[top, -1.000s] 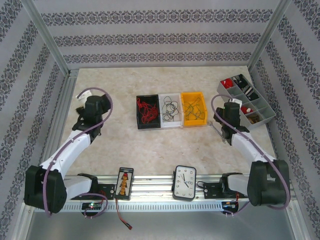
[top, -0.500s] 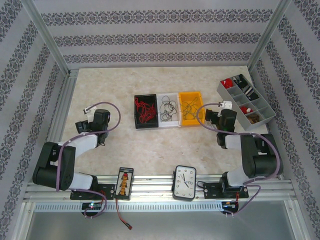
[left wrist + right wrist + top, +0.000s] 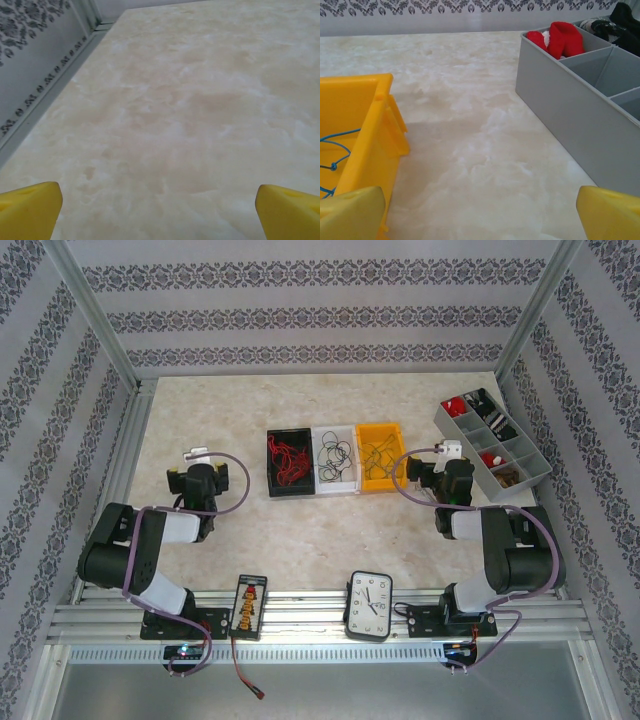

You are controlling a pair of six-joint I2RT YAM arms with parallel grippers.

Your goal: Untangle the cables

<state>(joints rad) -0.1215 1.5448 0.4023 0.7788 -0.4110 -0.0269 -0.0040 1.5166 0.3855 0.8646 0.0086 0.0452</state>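
Observation:
The cables lie sorted in three small bins at mid-table: red cables [image 3: 285, 460] in a black bin [image 3: 272, 480], black cables [image 3: 336, 455] in a white bin [image 3: 322, 434], blue and dark cables [image 3: 383, 455] in a yellow bin [image 3: 382, 430]. The right wrist view has the yellow bin [image 3: 365, 125] at left with a blue cable [image 3: 335, 159] inside. My left gripper [image 3: 160, 215] stands open over bare table, nothing between its yellow fingertips [image 3: 30, 207]. To the right of the yellow bin, my right gripper [image 3: 480, 215] is open and empty too.
A grey compartment tray [image 3: 448, 420] with red and black items sits at the far right; its wall [image 3: 560, 115] is close on the right of my right gripper. A black device [image 3: 248, 606] and a clock [image 3: 370, 605] rest on the front rail. Both arms are folded near their bases.
Both arms are still folded near their bases. The right gripper now sits by the yellow bin's right side.

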